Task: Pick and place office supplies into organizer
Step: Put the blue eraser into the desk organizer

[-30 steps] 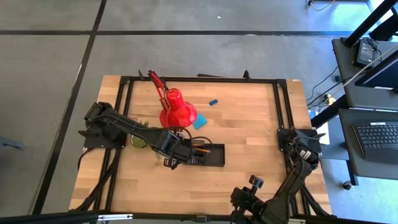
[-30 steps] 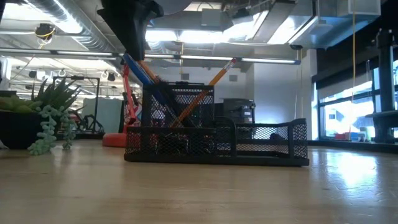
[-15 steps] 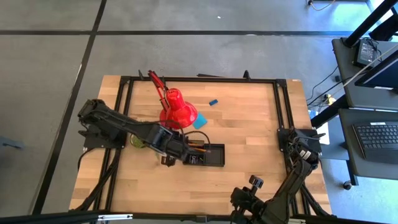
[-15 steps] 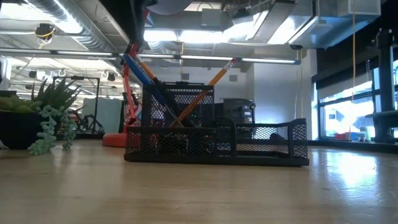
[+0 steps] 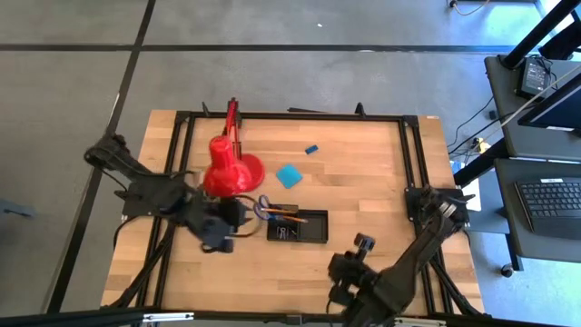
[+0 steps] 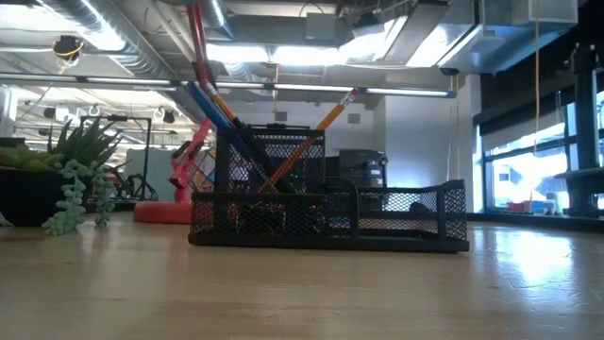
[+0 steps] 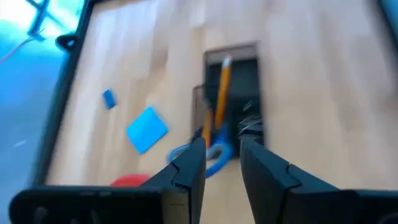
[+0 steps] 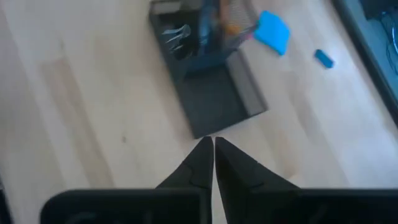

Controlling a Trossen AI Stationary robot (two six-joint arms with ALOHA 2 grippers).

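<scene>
Left gripper [image 5: 221, 232] hangs part open, empty, just left of the organizer [image 5: 313, 232] holding scissors [image 5: 265, 206] and pencil [image 5: 289, 218]. Right gripper [image 8: 213, 148], pinched shut, hovers near the front edge. Note pad [image 5: 290, 175] and eraser [image 5: 311, 148] lie on open wood beyond.

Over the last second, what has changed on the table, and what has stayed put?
The left gripper pulled back from the organizer, empty and open. The red lamp shifted left, uncovering the note pad. The right gripper advanced slightly, shut. Organizer, scissors, pencil and eraser stayed.
</scene>
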